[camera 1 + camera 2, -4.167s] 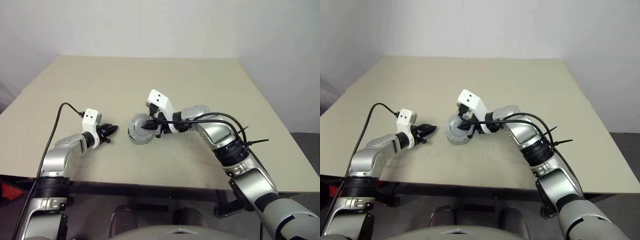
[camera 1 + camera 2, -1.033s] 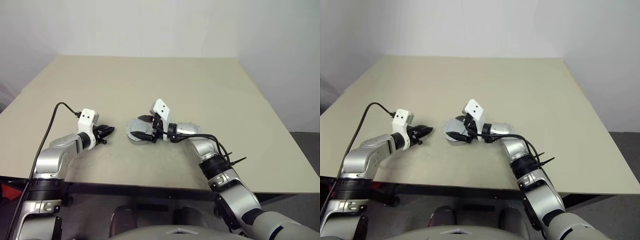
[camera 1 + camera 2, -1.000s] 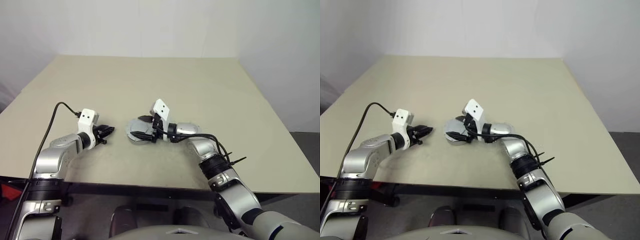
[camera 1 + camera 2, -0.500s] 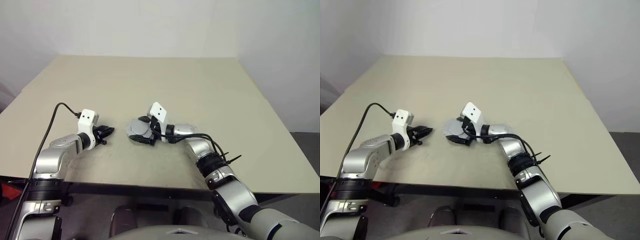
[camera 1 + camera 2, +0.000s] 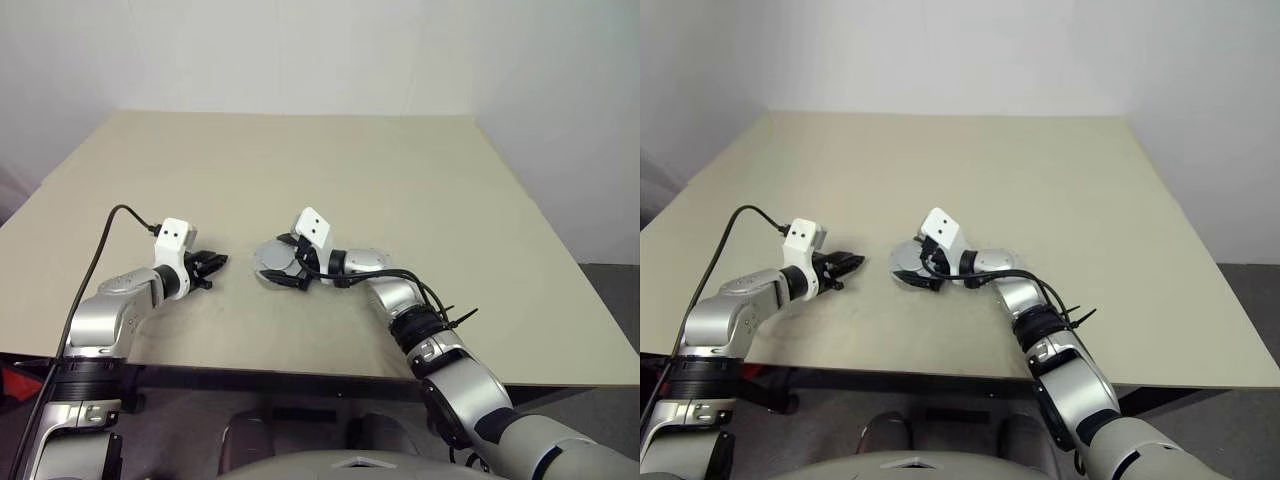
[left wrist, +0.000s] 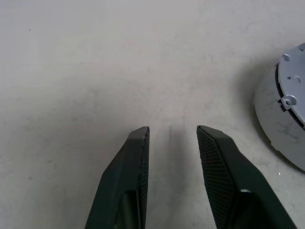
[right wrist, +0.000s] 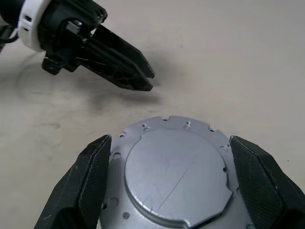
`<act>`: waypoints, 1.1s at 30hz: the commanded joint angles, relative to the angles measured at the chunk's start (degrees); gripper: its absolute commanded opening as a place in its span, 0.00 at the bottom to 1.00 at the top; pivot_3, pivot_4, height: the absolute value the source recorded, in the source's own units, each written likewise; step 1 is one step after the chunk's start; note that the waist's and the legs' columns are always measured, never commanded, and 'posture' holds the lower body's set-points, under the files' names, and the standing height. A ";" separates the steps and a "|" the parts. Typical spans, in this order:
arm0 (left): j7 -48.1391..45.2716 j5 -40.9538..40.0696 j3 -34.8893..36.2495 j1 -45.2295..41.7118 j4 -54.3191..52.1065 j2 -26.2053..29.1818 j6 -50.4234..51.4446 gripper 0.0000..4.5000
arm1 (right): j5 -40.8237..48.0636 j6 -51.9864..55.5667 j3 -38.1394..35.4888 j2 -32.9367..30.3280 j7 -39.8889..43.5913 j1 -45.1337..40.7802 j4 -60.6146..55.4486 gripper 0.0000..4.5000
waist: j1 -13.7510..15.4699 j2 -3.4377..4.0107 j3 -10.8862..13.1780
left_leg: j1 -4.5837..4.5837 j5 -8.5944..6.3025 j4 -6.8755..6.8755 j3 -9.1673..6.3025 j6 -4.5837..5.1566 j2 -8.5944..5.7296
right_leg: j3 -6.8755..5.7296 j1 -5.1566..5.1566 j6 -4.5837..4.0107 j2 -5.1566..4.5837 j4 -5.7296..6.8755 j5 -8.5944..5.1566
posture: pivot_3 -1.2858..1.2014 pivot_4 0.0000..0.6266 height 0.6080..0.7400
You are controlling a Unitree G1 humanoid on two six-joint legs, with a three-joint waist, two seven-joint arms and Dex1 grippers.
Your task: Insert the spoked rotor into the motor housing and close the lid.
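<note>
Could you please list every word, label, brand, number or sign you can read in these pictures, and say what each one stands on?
None: no readable text shows anywhere.
Round silver-grey metal lid: bare metal with small holes, notches and fine scratches, no lettering.
White camera blocks on the wrists: two dark dots each, no words.
Beige table: unmarked.
Black left gripper: no label visible.
</note>
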 commanded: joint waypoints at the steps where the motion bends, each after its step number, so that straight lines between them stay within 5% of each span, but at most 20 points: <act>1: 0.14 0.00 1.15 -0.90 -1.88 0.81 -0.91 0.38 | -0.81 -1.38 -0.22 0.34 -0.64 -1.64 1.19 1.00 | -0.13 0.00 0.00 | 0.00 0.00 0.00 0.00 0.00 0.00 | 0.00 0.00 0.00 0.00 0.00 0.00 | 0.52 0.00 1.00; 7: 0.28 0.02 1.28 -0.91 -1.78 0.79 -1.04 0.38 | -0.67 -2.48 -0.93 0.07 -0.69 -2.35 2.20 1.00 | -0.39 0.00 0.00 | -0.01 0.00 0.01 0.00 0.01 0.00 | 0.00 0.00 0.00 0.00 0.00 0.00 | 0.52 0.00 1.00; 13: 0.19 0.04 1.40 -0.99 -1.50 0.89 -1.19 0.38 | -0.59 -2.94 -0.52 -1.08 1.25 -1.06 0.52 0.66 | -0.44 0.00 0.00 | -0.02 -0.01 0.01 0.00 0.01 0.00 | 0.00 0.00 -0.01 0.00 0.00 0.00 | 0.52 0.00 1.00; 33: 0.23 0.22 1.57 -1.47 -0.71 1.18 -1.51 0.38 | 0.02 -0.56 -1.00 -0.42 0.82 -1.34 0.29 0.65 | -0.51 0.00 0.00 | -0.01 -0.04 0.03 0.00 0.08 -0.01 | 0.00 0.03 -0.01 -0.01 -0.01 0.00 | 0.52 0.00 1.00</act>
